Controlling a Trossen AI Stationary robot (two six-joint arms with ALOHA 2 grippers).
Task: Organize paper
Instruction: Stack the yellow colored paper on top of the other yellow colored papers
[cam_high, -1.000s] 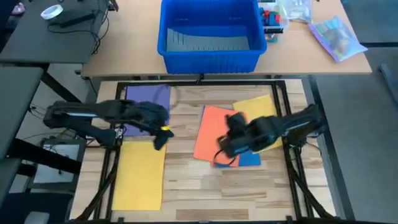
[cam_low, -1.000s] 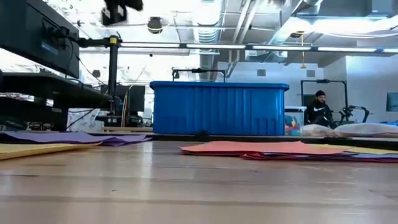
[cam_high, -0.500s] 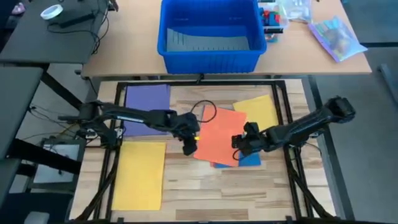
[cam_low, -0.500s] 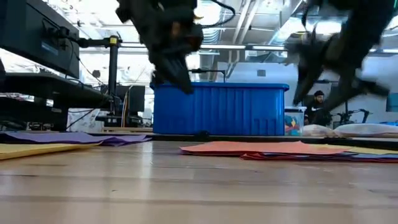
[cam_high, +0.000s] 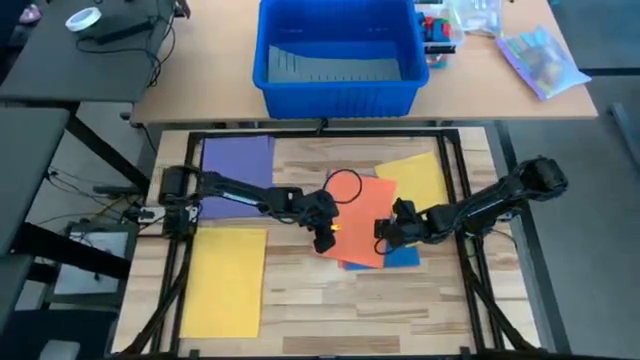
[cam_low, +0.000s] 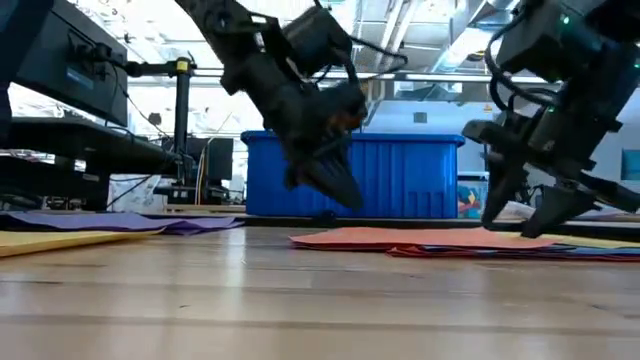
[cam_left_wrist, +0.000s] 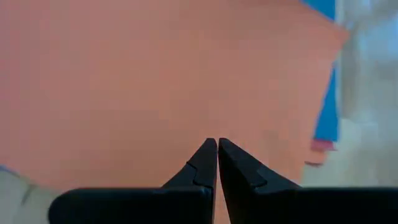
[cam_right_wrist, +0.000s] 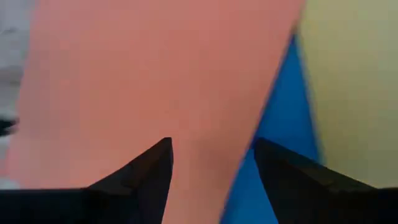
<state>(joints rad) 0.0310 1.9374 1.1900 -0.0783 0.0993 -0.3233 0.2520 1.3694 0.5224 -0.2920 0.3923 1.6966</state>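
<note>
The orange sheet (cam_high: 355, 220) is thin, limp and flat on the desk (cam_high: 300, 290); take its edge. Your left end effector (cam_high: 325, 240) is closed, your right end effector (cam_high: 383, 232) spread.

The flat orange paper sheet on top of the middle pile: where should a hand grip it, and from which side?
Probably the flat orange paper sheet's near right corner, reached from above by the open right hand. That corner overhangs the blue paper sheet, so a finger might slide under it.
</note>
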